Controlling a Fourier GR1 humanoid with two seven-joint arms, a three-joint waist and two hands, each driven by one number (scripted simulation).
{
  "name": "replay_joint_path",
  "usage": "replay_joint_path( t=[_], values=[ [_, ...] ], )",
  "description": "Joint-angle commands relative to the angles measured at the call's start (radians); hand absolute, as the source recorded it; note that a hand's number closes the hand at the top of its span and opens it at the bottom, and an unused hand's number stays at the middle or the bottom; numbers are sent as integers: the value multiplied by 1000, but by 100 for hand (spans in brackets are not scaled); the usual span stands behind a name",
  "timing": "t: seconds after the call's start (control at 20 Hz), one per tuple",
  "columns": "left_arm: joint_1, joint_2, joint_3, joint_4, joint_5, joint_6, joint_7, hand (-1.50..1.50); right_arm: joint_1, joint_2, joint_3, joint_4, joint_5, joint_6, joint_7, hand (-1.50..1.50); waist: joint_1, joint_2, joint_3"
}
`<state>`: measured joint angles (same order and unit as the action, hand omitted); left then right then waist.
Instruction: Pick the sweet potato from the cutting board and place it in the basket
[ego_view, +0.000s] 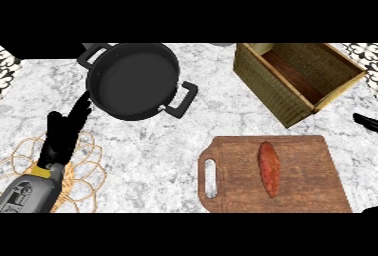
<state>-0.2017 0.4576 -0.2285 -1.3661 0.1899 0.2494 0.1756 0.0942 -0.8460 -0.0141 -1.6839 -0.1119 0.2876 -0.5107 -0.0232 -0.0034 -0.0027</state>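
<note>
Right now the sweet potato (269, 168) lies on the board (310, 190), lengthwise toward the basket, a bit right of the board's centre; nothing touches it; it is long, reddish-orange, tapered at both ends. Board is brown wood with a slot handle on its left end; it sits on the marble counter (170, 135), nearest the view's lower right.

Basket (260, 75) stands beyond the board, up and slightly right of it; woven, rectangular, turned at an angle, open side up, brown floor showing inside; near the board but apart from it.

Pot (135, 80) is up and left of the board, well apart; black, round, two side handles, one handle pointing toward the board.

Left hand (60, 140) is far left of the board, past the pot's lower left rim; fingers straight, pointing up toward the pot, holding nothing, so open; grey forearm runs in from the lower left corner; under it a wire trivet (85, 172) of pale loops lies on the counter.

Right hand (365, 120) shows only as a black sliver at the right edge, above and right of the board, just below the basket's near corner; cannot tell whether it is open or closed.
</note>
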Motion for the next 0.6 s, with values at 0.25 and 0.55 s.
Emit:
replay_joint_path(
  t=[0.25, 0.55],
  values=[
    [-30, -33, 12, 29, -34, -27, 0, 0, 46, -199, -59, 11, 19, 304, -26, -150, 17, 3, 2],
    [-66, -74, 41, 12, -78, -50, 62, 0, 18, -61, -75, 14, 102, 318, 29, -150, 21, 4, 3]
  ],
)
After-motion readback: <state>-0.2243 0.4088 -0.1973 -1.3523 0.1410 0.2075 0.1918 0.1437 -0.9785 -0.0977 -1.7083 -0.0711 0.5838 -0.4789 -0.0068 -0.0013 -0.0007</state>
